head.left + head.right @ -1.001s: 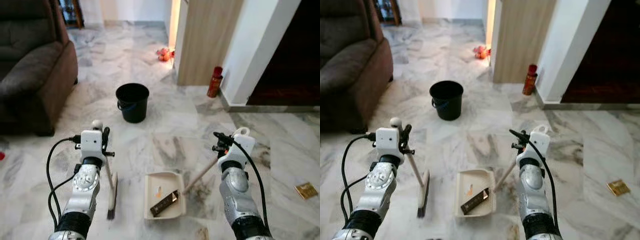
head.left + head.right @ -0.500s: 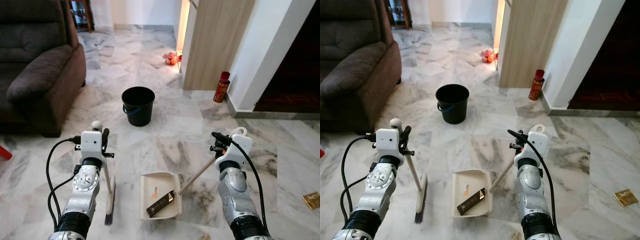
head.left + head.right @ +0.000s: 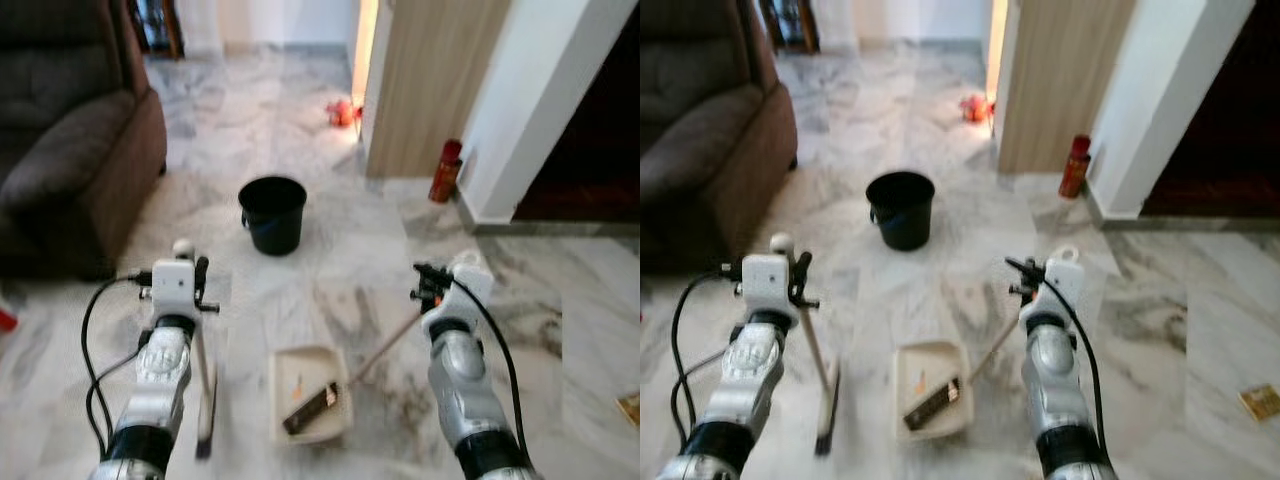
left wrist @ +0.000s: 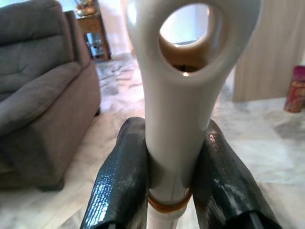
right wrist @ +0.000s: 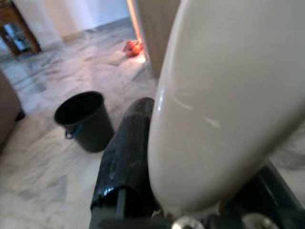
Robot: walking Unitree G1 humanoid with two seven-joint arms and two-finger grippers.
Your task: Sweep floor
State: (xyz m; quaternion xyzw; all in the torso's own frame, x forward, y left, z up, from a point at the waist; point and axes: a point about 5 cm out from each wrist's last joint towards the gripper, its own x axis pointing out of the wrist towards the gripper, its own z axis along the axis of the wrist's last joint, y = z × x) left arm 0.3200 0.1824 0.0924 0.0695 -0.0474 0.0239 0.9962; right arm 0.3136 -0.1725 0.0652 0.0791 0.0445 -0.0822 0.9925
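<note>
The left gripper [image 4: 169, 191] has its two fingers [image 4: 119, 181] clamped on the white handle of the broom [image 3: 205, 395], which stands nearly upright with its bristles on the marble floor [image 3: 330, 260]. The right gripper [image 5: 190, 191] pinches the long handle of the dustpan [image 3: 308, 395], which is held just off the floor between the arms, just beside the broom, with a dark wrapper [image 3: 308, 408] and an orange scrap in it. Ahead stands a black bucket [image 3: 272, 213], with a brown sofa [image 3: 70, 150] off to the left and a red can [image 3: 445, 171] by the wall.
</note>
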